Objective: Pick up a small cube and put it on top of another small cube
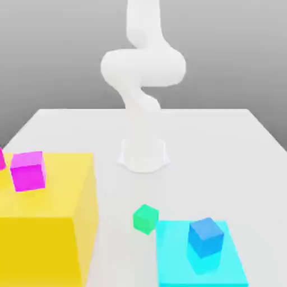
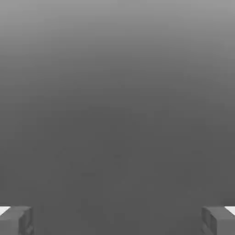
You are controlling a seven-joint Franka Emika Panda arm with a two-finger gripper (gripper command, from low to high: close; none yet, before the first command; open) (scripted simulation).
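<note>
The small green cube (image 1: 146,218) sits on the white table (image 1: 224,140), just off the far left corner of a flat cyan slab (image 1: 224,269). A blue cube (image 1: 206,236) stands on that slab. A magenta cube (image 1: 28,171) rests on top of a large yellow block (image 1: 50,224). My white arm (image 1: 143,73) rises from its base (image 1: 143,154) and runs up past the picture's top edge. In the hand view my gripper (image 2: 117,220) is open, its grey fingertips (image 2: 18,220) far apart with nothing between them, facing a plain grey background.
The tall yellow block fills the table's front corner on the exterior view's left. A second magenta shape (image 1: 1,158) peeks in at that edge. Bare white table lies between the arm's base and the green cube.
</note>
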